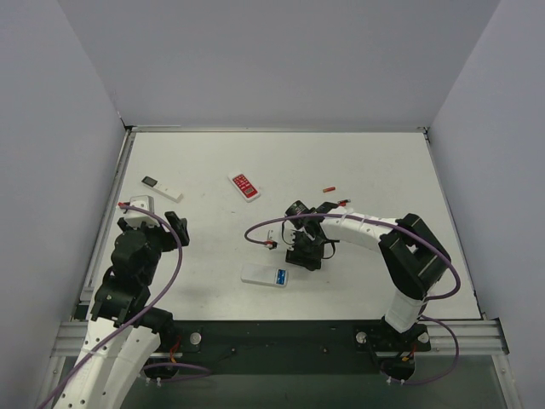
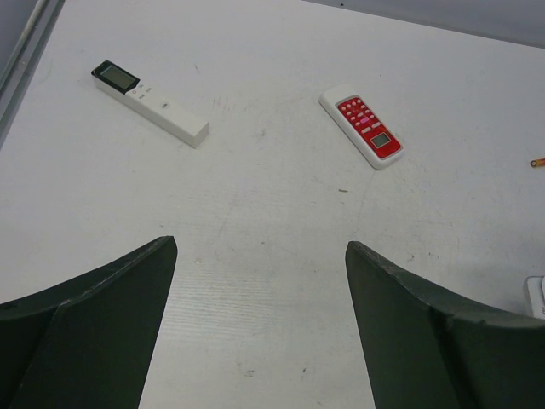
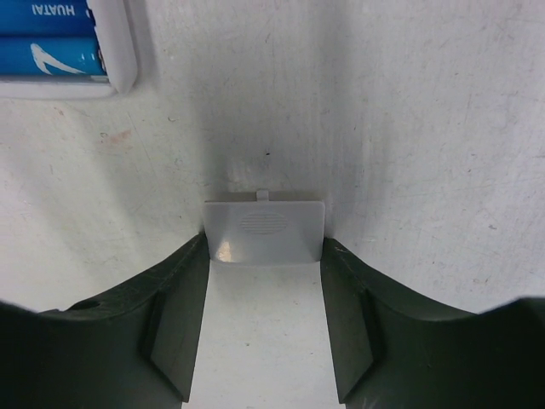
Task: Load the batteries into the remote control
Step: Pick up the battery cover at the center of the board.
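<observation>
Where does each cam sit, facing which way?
Top external: above and behind the bases, looking down at the table; left arm and right arm show.
Left wrist: faces forward over slim remote and red-faced remote; left tool open at bottom.
Right wrist: looks down at battery cover flanked by right tool; remote control with batteries top left.
Shared: top and left wrist both see the red-faced remote.

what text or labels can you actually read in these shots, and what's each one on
"HUATA": on the upper blue battery seated in the remote control; the word is clear of the compartment edge.
White bird-like logo, no words: lower blue battery.
Too small to read: keys on the red remote, marks on the slim white remote.
</observation>
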`<move>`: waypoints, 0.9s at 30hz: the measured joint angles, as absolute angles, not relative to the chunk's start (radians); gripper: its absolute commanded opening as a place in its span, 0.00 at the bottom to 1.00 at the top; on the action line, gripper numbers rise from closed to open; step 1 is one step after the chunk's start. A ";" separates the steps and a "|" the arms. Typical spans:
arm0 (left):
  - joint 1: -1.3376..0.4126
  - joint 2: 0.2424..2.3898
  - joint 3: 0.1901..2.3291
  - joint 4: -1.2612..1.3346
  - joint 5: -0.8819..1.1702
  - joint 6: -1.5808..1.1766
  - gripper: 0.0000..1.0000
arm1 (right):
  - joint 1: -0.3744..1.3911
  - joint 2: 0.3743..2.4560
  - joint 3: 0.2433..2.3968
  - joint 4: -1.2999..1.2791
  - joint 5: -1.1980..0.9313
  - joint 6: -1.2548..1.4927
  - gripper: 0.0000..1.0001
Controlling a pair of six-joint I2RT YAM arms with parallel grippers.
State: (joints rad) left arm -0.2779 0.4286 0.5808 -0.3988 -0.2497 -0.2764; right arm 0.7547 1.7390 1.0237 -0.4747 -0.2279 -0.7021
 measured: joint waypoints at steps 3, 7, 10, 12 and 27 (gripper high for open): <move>-0.278 0.430 0.580 -0.399 -0.249 -0.276 0.91 | 0.755 1.739 1.024 -0.477 -0.231 -0.701 0.31; -0.274 0.431 0.580 -0.399 -0.245 -0.277 0.91 | 0.755 1.738 1.025 -0.480 -0.231 -0.685 0.24; -0.273 0.434 0.580 -0.399 -0.236 -0.279 0.91 | 0.767 1.732 1.025 -0.490 -0.241 -0.656 0.23; -0.273 0.439 0.580 -0.399 -0.229 -0.290 0.91 | 0.784 1.715 1.025 -0.499 -0.248 -0.628 0.23; -0.268 0.484 0.567 -0.434 -0.180 -0.430 0.91 | 0.932 1.617 1.122 -0.554 -0.276 -0.454 0.24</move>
State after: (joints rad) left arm -0.2680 0.4835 0.5667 -0.4343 -0.1802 -0.4297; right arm 0.9321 1.6173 1.1221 -0.5541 -0.2764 -0.4541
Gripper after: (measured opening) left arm 0.913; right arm 0.463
